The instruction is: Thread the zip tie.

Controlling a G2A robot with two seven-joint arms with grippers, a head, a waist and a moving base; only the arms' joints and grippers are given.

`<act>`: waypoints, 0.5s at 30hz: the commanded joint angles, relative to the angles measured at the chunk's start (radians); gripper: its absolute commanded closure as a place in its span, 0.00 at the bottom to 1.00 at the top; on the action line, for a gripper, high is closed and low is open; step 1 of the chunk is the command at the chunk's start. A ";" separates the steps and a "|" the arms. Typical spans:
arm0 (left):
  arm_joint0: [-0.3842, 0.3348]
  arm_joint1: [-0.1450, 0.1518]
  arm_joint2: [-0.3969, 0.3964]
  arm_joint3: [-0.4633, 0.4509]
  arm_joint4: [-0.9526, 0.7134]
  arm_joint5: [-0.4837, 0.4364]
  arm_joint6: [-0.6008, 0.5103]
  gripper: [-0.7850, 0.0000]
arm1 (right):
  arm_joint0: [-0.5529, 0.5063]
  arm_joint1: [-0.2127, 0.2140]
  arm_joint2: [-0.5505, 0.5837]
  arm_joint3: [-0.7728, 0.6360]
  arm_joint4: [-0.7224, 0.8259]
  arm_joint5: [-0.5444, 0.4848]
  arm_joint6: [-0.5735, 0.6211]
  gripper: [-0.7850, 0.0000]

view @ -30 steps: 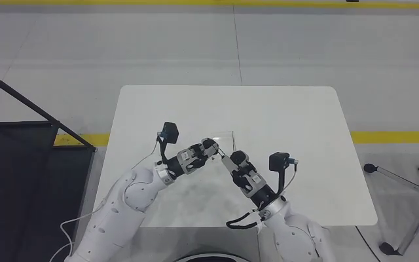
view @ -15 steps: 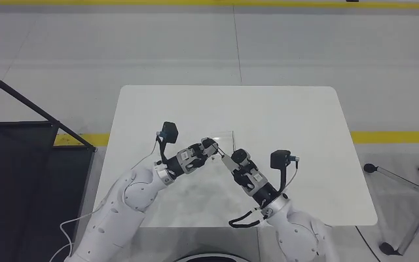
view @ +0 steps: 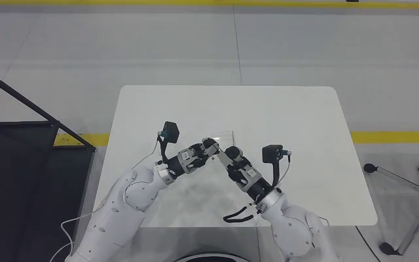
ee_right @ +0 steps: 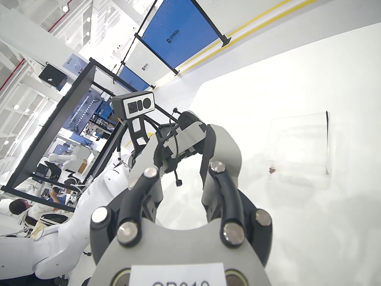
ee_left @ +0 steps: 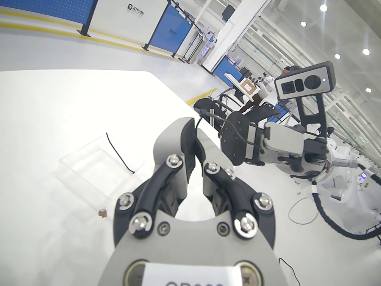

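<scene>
Pressed together: left tool [ee_left: 194, 138], pinching the zip tie [ee_left: 197, 121] between its pads. Thin, black, wire-slim; a short length poking out past the fingertips, then bending over toward the right tool [ee_right: 184, 141]. Held in the air above the table [ee_left: 59, 105], over its robot-side half, not resting on anything. Spread wide: right tool, jaws well apart, with the left tool's tip just beyond the gap. Seen from the top, both tools tip to tip, very near each other, just in front of a clear tray [ee_left: 86, 168]. At one edge of that tray, a second tie [ee_left: 119, 153], equally thin and black, lying nearly straight. Near the tray, on the bare table, a small brown scrap [ee_left: 102, 214].
</scene>
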 commanded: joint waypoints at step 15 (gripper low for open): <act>0.004 0.000 -0.009 -0.001 0.030 -0.015 0.021 1.00 | 0.012 0.004 -0.015 0.000 -0.006 0.007 0.003 1.00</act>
